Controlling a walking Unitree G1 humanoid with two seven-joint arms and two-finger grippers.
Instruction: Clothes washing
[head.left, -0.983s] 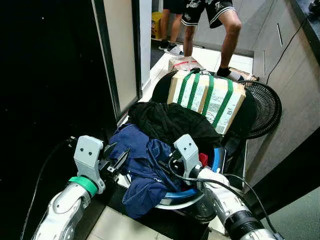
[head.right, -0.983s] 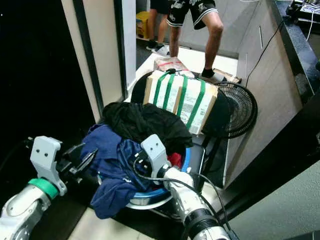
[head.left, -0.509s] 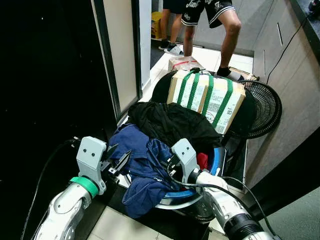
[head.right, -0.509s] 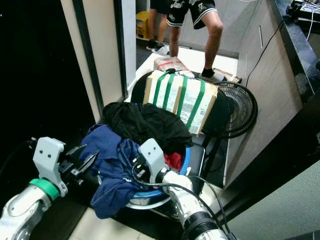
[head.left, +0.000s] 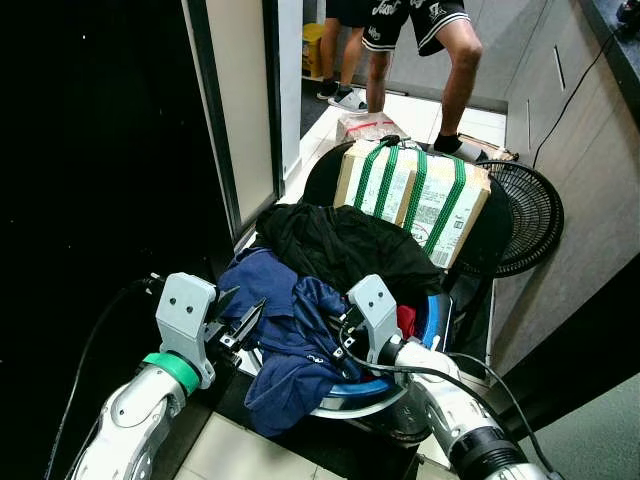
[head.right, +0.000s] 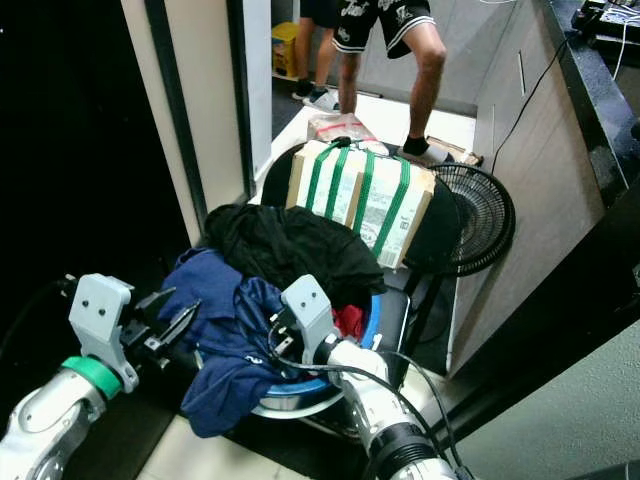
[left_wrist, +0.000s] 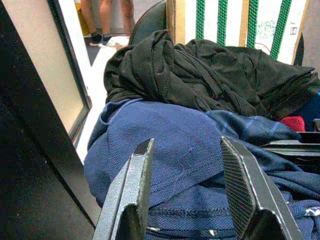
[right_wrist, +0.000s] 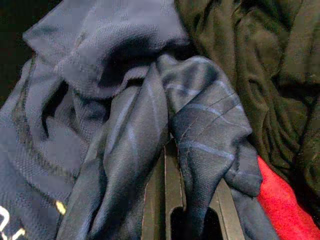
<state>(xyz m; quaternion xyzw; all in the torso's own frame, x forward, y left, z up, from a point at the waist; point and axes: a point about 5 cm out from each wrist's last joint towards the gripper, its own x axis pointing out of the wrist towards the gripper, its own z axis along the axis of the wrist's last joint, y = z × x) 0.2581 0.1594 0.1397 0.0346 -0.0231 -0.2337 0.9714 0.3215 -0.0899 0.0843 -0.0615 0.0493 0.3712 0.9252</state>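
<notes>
The right gripper (right_wrist: 172, 200) has its fingers pinched on a fold of the striped dark blue cloth (right_wrist: 200, 135) in the round blue basket (head.left: 432, 322). The left gripper (left_wrist: 187, 165) has its fingers wide, just beside the plain blue shirt (left_wrist: 175, 150).

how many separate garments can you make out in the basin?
3, maybe 4: black garment at the back, blue shirt in front, red piece by the right gripper. Striped navy fabric may be separate. More may be buried.

A door frame (head.left: 215, 120) walls off the left of the basket (head.left: 432, 318). A strapped box (head.left: 415, 195) and fan (head.left: 528, 215) block the far rim; clothes (head.left: 330, 250) heap over the top.
</notes>
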